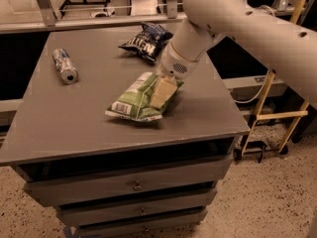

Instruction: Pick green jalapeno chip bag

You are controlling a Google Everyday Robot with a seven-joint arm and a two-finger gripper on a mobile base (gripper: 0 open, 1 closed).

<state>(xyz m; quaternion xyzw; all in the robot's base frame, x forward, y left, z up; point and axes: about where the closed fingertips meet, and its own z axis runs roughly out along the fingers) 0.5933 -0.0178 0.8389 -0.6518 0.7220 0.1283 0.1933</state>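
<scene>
The green jalapeno chip bag (pixel 134 100) lies on the grey table top (pixel 69 128), right of the middle, with its white label panel at the near left end. My gripper (pixel 163 91) reaches down from the upper right on the pale arm (pixel 233 19) and rests on the bag's right half. Its tan tip covers part of the bag. The bag lies on the table.
A smaller dark blue chip bag (pixel 146 39) lies at the back, just behind the gripper. A metal can (pixel 65 65) lies on its side at the back left. Drawers (pixel 133 185) are under the top. A yellow frame (pixel 280 113) stands to the right of the table.
</scene>
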